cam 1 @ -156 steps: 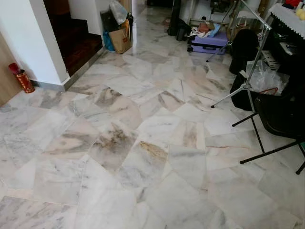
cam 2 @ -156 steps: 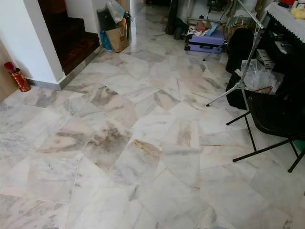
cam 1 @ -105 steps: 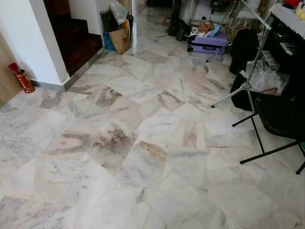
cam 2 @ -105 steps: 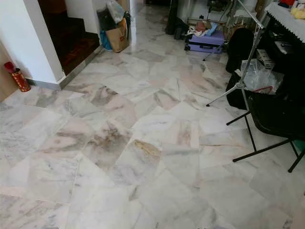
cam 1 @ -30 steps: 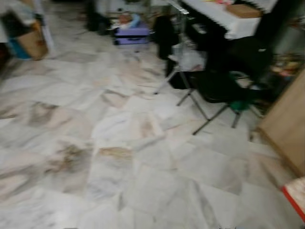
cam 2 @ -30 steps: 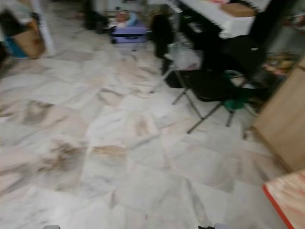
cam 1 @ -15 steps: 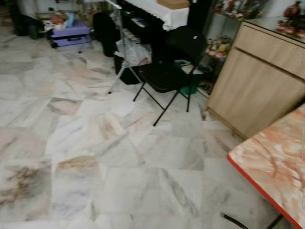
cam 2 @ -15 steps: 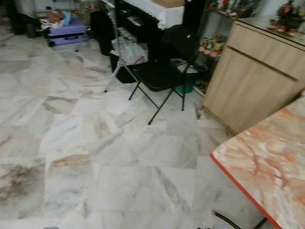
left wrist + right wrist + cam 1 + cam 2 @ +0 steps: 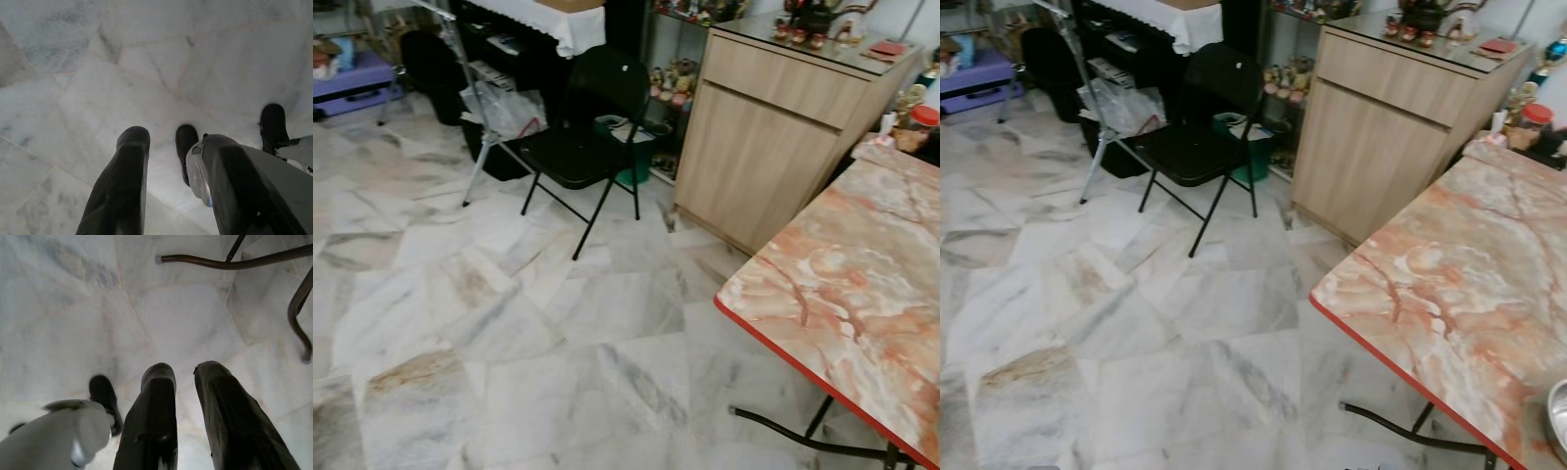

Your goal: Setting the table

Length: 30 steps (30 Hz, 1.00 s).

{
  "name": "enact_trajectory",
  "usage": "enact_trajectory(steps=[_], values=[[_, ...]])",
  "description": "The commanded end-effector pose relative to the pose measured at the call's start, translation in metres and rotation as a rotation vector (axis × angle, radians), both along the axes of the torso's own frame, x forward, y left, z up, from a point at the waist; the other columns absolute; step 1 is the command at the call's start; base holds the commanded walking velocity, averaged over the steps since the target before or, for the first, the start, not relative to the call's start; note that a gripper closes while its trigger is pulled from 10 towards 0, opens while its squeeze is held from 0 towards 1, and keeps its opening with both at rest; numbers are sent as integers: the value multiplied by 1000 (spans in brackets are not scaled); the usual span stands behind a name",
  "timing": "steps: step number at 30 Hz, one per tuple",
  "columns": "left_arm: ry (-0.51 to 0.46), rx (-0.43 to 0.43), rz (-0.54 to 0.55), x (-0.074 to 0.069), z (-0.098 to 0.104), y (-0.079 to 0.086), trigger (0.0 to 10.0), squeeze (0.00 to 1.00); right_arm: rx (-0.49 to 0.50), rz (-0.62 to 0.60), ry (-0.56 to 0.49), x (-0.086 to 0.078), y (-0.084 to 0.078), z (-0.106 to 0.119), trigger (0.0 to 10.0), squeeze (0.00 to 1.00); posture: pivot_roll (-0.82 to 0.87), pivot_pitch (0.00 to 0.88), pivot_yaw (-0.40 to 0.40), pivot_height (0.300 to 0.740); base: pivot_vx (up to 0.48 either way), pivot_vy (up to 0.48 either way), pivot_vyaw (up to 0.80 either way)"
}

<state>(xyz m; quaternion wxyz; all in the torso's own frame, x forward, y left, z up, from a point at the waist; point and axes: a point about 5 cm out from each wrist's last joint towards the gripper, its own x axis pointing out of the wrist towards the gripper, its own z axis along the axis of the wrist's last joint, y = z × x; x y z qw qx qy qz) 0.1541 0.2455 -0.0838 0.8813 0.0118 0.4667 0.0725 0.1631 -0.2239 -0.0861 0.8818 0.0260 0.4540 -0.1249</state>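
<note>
marble floor tiles (image 9: 509, 333), pale grey with brown veins, run across the near ground. at the far left a purple suitcase (image 9: 347, 78) lies on the floor, and beside it a silver tripod stand (image 9: 475, 162) spreads its legs next to a clear plastic bag (image 9: 499, 108). behind these stands a dark piece of furniture draped with a white cloth (image 9: 553, 24). a black folding chair (image 9: 582, 137) stands just in front of it, with a green bin (image 9: 631, 162) tucked close behind its seat. further right a light wooden sideboard (image 9: 773, 147) carries small figurines (image 9: 1410, 29) and a red flat item (image 9: 1498, 45) on its top. at the far right the orange-and-white marble-patterned table with a red edge (image 9: 847, 294) comes in from the corner on black metal legs (image 9: 803, 446); jars with red lids (image 9: 1533, 122) stand at its far end, and a curved metal rim, perhaps a bowl (image 9: 1557, 421), sits at its near corner.

the left gripper (image 9: 166, 142) hangs low over the floor tiles, its two black fingers (image 9: 129, 161) parted with bare floor between them. the right gripper (image 9: 186, 374) also hangs over the floor near the table's legs, its fingers (image 9: 156, 396) slightly apart and holding nothing.
</note>
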Motion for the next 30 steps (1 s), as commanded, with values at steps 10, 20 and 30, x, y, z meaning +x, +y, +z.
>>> enact_trajectory(steps=[10,20,30], values=[[-20,10,-211,35,6,-39,10000,0,175,40,-54,32,40,7,10000,0,223,137,-135,740,0,0,-787],[-27,3,-226,36,7,-42,10000,0,171,39,-56,32,37,8,10000,0,212,142,-137,740,0,0,-786],[-28,-8,-224,38,7,-45,10000,0,162,35,-50,30,33,7,10000,0,202,142,-139,740,0,0,-788]])
